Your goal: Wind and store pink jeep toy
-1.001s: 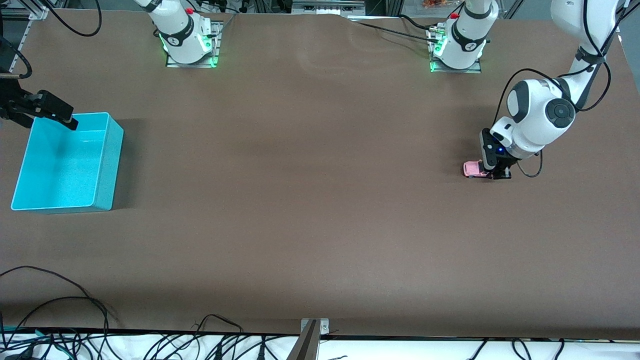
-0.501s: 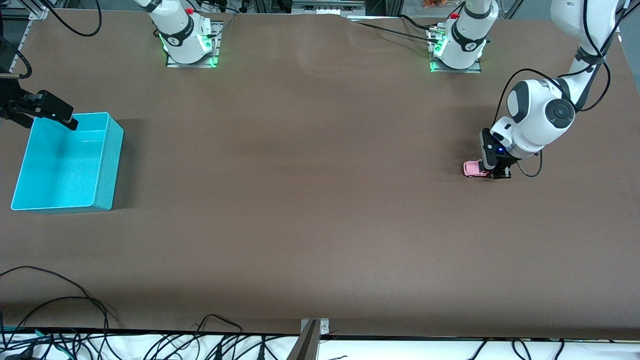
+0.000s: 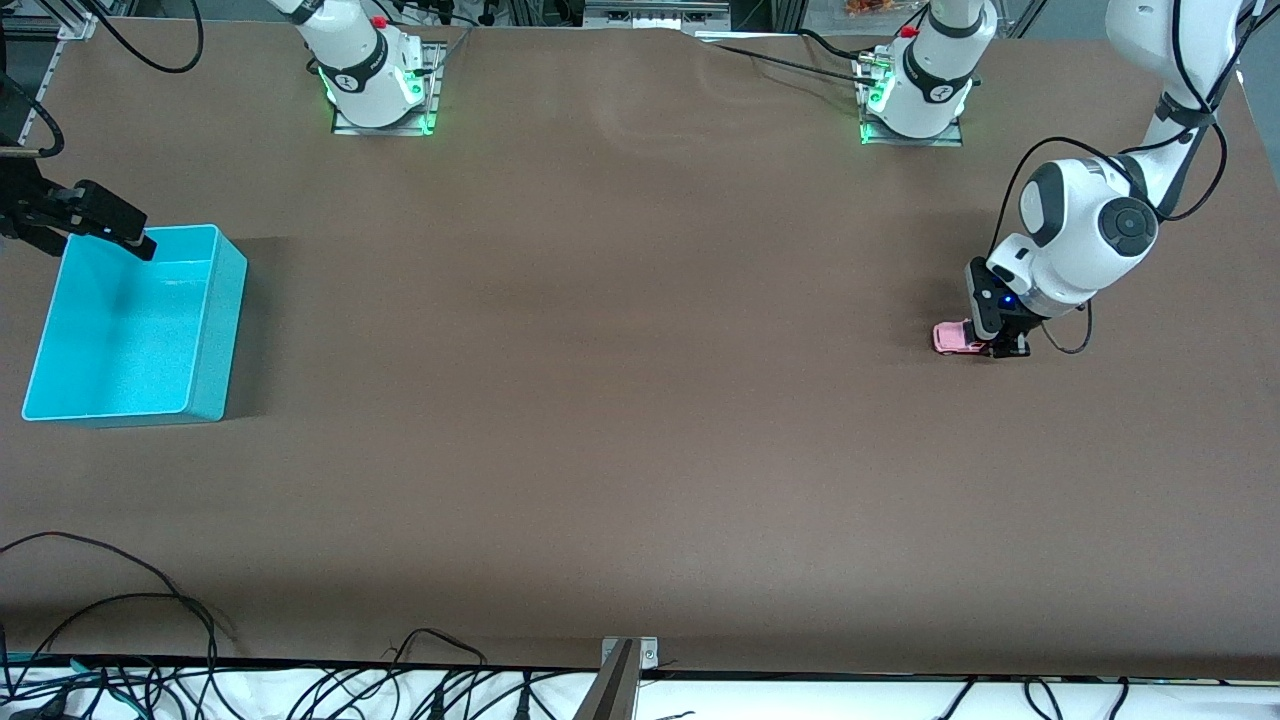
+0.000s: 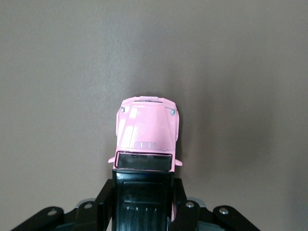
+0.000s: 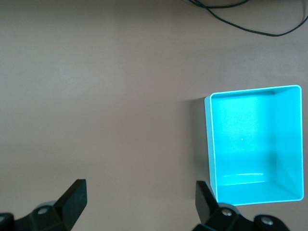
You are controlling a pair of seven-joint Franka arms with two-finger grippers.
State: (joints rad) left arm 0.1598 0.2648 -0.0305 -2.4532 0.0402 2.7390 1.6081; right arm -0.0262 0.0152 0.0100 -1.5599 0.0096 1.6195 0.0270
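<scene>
Left gripper (image 3: 1003, 345) clamped on pink jeep toy (image 3: 955, 338), both slightly shifted since; right gripper (image 3: 135, 240) wide open.

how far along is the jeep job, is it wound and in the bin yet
Done: the left gripper is shut on the pink jeep toy, its fingers clamping the black roof end. In hand: the toy sits on the table at the left arm's end; whether it is wound cannot be told. Left: storing it. The cyan bin is empty, with the open right gripper waiting beside it.
</scene>
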